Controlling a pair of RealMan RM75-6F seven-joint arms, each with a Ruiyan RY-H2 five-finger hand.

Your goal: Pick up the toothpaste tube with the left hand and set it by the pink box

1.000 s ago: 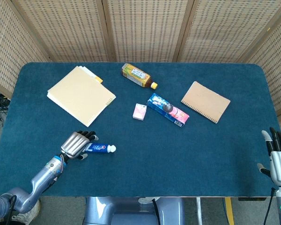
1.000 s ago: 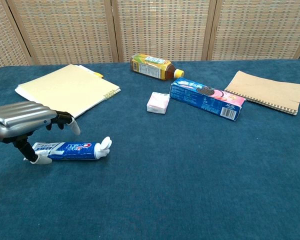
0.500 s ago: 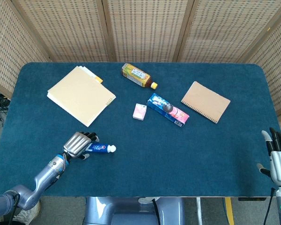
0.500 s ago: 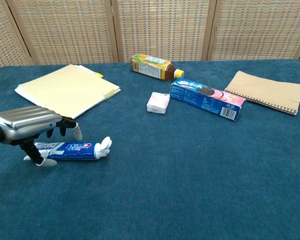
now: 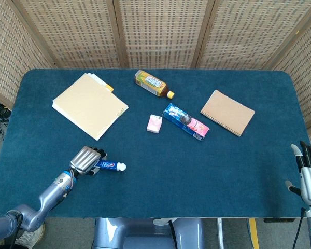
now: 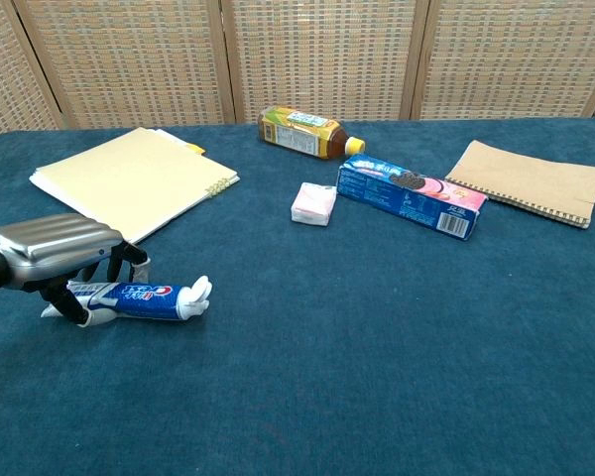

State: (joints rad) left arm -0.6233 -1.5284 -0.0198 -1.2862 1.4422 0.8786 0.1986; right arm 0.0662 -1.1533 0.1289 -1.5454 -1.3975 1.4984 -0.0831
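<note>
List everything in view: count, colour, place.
toothpaste tube: 1, blue and white, near left, under the left hand's fingers
pink box: 1, pink, centre
cookie box: 1, blue, just right of the pink box
bottle: 1, amber with yellow cap, lying far centre
folder: 1, cream, far left
notebook: 1, tan, spiral-bound, far right
table: 1, dark blue cloth
left hand: 1, silver, fingers around the tube's tail
right hand: 1, silver and black, open, near right edge

left hand [image 6: 55, 253] curled over toothpaste tube [image 6: 139, 297] tail | pink box [image 6: 314, 203] well apart
</note>
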